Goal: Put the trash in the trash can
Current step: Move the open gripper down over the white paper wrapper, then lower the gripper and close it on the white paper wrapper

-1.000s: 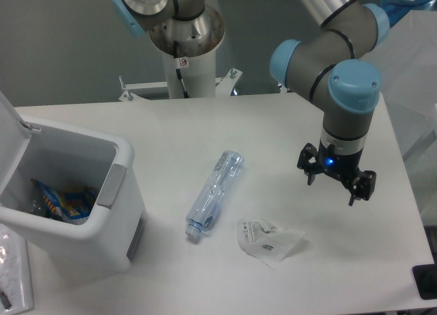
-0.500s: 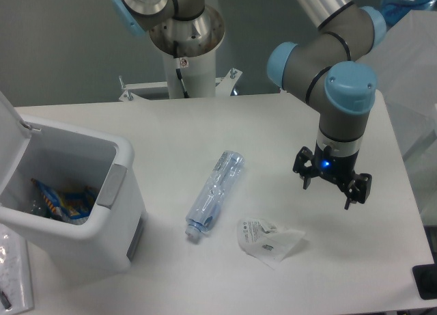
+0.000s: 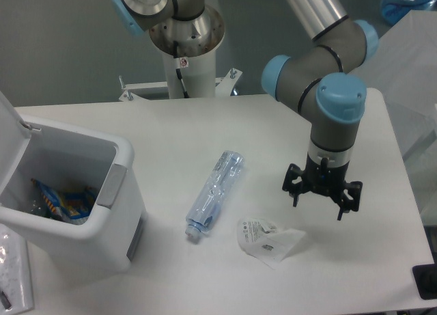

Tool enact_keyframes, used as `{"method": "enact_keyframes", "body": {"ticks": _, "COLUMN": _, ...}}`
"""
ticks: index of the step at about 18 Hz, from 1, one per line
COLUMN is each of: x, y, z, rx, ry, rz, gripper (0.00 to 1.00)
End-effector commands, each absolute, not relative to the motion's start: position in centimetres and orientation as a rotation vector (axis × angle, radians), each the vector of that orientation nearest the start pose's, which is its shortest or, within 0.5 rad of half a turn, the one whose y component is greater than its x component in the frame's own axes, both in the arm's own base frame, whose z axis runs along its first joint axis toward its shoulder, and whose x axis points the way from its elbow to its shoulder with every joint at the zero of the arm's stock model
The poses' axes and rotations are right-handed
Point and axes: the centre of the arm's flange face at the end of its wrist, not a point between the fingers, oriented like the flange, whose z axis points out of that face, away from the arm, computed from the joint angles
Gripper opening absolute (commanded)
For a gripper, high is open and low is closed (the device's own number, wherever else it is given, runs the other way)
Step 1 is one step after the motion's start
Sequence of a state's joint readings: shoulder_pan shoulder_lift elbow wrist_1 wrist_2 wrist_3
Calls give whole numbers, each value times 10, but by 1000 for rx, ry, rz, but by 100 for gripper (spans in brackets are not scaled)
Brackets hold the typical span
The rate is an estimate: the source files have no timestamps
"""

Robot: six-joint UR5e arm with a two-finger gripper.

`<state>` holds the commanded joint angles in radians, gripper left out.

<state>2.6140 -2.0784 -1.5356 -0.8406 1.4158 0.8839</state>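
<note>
A crushed clear, bluish plastic bottle [image 3: 214, 194] lies on the white table near its middle, cap end toward the front. A crumpled clear wrapper with a white printed label [image 3: 268, 240] lies to the bottle's right and nearer the front edge. The white trash can [image 3: 75, 195] stands at the left with its lid swung up; colourful wrappers lie inside. My gripper [image 3: 318, 204] hangs open above the table, just up and to the right of the wrapper, fingers pointing down, holding nothing.
The arm's white pedestal [image 3: 184, 52] rises behind the table at centre back. A clear bag [image 3: 13, 277] lies at the front left corner by the bin. A dark object [image 3: 425, 282] sits at the right front edge.
My gripper has moved left and slightly down, closer to the wrapper. Bottle, wrapper and bin have not moved.
</note>
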Motion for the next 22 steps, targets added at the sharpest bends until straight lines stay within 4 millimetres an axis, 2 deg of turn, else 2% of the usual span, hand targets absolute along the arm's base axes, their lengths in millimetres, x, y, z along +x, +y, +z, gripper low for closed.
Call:
{"method": "enact_keyframes", "body": {"ticks": 3, "x": -511, "y": 488, "z": 263, "rx": -2874, "ry": -191, "rz": 152, "gripper": 100}}
{"method": "enact_keyframes", "body": {"ticks": 8, "x": -502, "y": 496, "z": 238, "rx": -2902, "ry": -173, "rz": 114, "gripper": 100}}
{"method": "enact_keyframes", "body": {"ticks": 10, "x": -493, "y": 505, "z": 225, "rx": -2928, "ry": -154, "rz": 102, "gripper": 100}}
{"method": "enact_keyframes", "body": {"ticks": 12, "x": -492, "y": 505, "z": 221, "rx": -2963, "ry": -155, "rz": 132, "gripper": 100}}
{"method": "enact_keyframes", "body": {"ticks": 17, "x": -479, "y": 518, "z": 195, "rx": -3079, "ry": -135, "rz": 212, "gripper": 100}}
{"method": "enact_keyframes", "body": {"ticks": 20, "x": -477, "y": 521, "z": 193, "rx": -3093, "ry": -126, "rz": 229, "gripper": 99}}
{"method": "enact_keyframes", "body": {"ticks": 21, "x": -479, "y": 521, "z": 193, "rx": -3092, "ry": -128, "rz": 231, "gripper": 88}}
{"method": "enact_keyframes", "body": {"ticks": 22, "x": -478, "y": 521, "z": 192, "rx": -3094, "ry": -126, "rz": 227, "gripper": 69}}
